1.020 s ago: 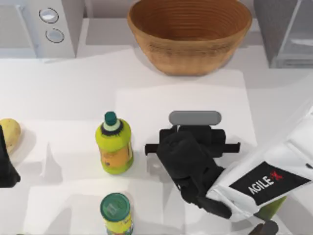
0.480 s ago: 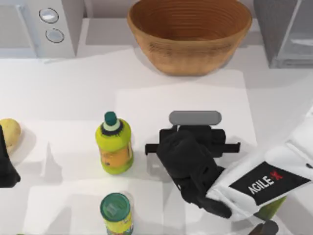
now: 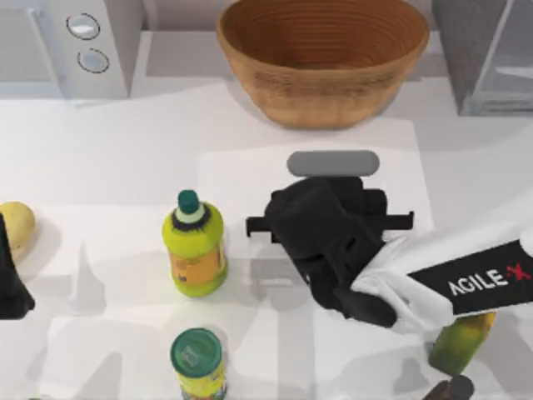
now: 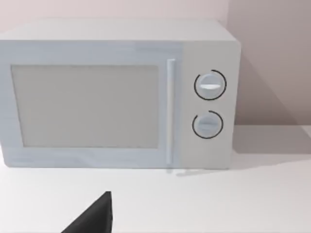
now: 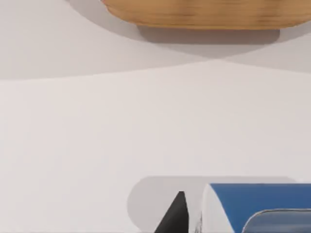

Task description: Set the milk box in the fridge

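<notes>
basket (image 3: 323,62): ribbed wood, matt | table (image 3: 125,150): smooth white

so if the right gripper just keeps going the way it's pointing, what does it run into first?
Probably the wicker basket. The right gripper, with the milk box at it, points across bare table toward the basket; its height against the basket wall is unclear.

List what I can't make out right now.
- Milk box: right wrist view, cut off by the edge; top view, under the right gripper.
- Fridge: top view, cropped at the corner, inside unseen.
- Bottle: top view, partly behind the right arm.
- Left gripper: top view, cropped at left edge.
</notes>
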